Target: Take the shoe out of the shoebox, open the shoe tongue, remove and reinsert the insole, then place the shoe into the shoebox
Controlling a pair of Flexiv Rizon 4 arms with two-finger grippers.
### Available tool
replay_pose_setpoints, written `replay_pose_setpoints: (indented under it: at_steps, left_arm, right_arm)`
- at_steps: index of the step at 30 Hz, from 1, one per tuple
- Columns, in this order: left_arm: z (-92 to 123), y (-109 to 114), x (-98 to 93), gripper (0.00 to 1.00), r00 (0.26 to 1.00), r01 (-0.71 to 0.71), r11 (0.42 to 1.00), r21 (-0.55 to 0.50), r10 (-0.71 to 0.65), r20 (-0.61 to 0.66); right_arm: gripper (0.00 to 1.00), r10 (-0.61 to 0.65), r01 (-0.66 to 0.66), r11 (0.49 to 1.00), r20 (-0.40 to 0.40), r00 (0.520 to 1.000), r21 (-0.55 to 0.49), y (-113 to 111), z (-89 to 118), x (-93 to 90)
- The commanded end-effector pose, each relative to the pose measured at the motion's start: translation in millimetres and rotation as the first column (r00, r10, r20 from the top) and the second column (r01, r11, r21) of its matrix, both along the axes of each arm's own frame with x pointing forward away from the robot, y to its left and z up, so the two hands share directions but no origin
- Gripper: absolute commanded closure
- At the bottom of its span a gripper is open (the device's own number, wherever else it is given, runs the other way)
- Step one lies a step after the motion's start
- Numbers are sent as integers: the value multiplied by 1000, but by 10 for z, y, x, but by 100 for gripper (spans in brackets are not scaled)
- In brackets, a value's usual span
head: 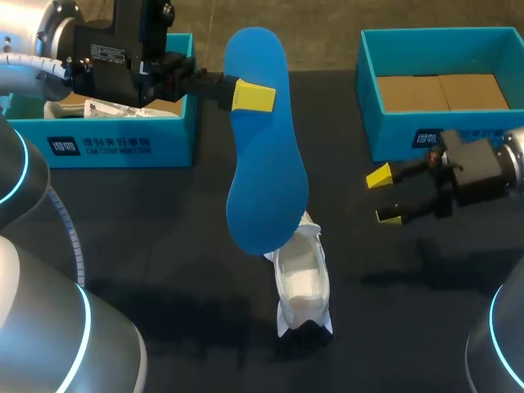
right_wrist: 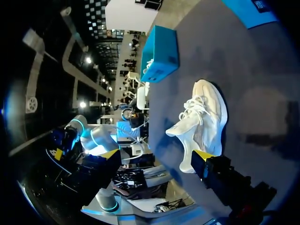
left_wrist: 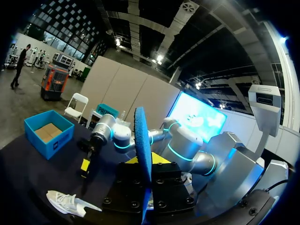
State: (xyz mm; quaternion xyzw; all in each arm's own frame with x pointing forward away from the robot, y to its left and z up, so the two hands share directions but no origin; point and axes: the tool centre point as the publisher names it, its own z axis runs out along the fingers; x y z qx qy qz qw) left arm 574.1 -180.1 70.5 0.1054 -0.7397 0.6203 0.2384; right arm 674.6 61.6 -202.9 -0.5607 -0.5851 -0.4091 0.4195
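Note:
A big blue insole (head: 264, 164) hangs in the air over the table's middle, with my left gripper (head: 248, 94) shut on its upper part. In the left wrist view the insole (left_wrist: 142, 145) stands edge-on between the fingers. Below its lower end the white shoe (head: 303, 282) lies on the black table, opening upward. My right gripper (head: 384, 196) is open and empty to the right of the shoe, just in front of the blue shoebox (head: 401, 135). In the right wrist view the shoe (right_wrist: 204, 119) lies ahead of the open right gripper (right_wrist: 156, 155).
The shoebox at the back right shows a cardboard floor. A second blue box (head: 123, 143) with white paper inside stands at the back left, under my left arm. Black tabletop (head: 164, 246) lies bare around the shoe.

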Motion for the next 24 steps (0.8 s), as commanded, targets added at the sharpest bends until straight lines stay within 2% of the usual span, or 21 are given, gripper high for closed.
replay_pose_setpoints:
  at_steps: [1, 15, 22, 24]
  left_arm:
    - [7, -17, 10, 100, 1000, 2, 1000, 3, -2, -1]
    - [7, -17, 10, 100, 1000, 2, 1000, 3, -2, -1]
    - [7, -17, 10, 100, 1000, 2, 1000, 3, -2, -1]
    - [24, 0, 79, 100, 997, -2, 1000, 11, 2, 71]
  right_arm:
    - [0, 4, -4, 1000, 8, 1000, 5, 0, 109, 3]
    - [0, -1, 1, 999, -17, 1000, 45, -19, 342, 41]
    - [0, -1, 1, 999, -17, 1000, 45, -19, 342, 41]
    - [0, -1, 1, 999, -17, 1000, 45, -19, 342, 41]
